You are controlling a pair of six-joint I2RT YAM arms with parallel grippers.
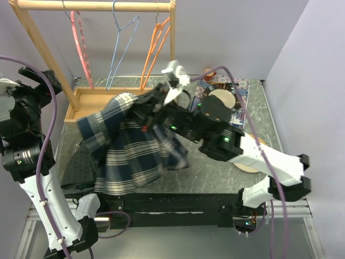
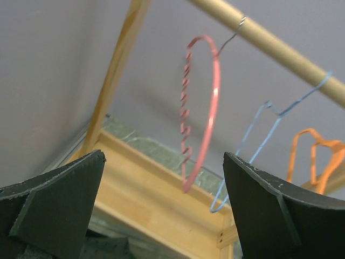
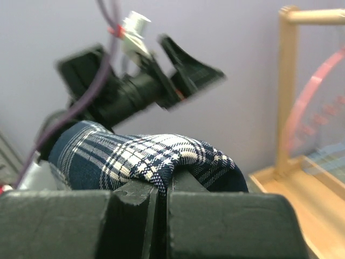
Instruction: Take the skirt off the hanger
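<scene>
Right wrist view showed the right pincer point(image 3: 161, 189) clamped tight on a fold of the navy plaid skirt point(image 3: 145, 156), jaws closed to a sliver with cloth bunched over them. From above, the skirt hung from that grip, fanned out over the left-centre of the desk point(image 1: 215, 172) in front of the wooden rack point(image 1: 97, 5). A white piece point(image 1: 173, 70) stood at the skirt's upper end, part of the right gripper; the cloth was free of the hanger. The left pincer point(image 2: 163, 159) was wide open and held nothing, aimed up at the pink hanger point(image 2: 207, 108) on the rail. The pulling-off step looked done. The next move likely called for the right pincer to lay the skirt down and release it, without snagging the cloth.
</scene>
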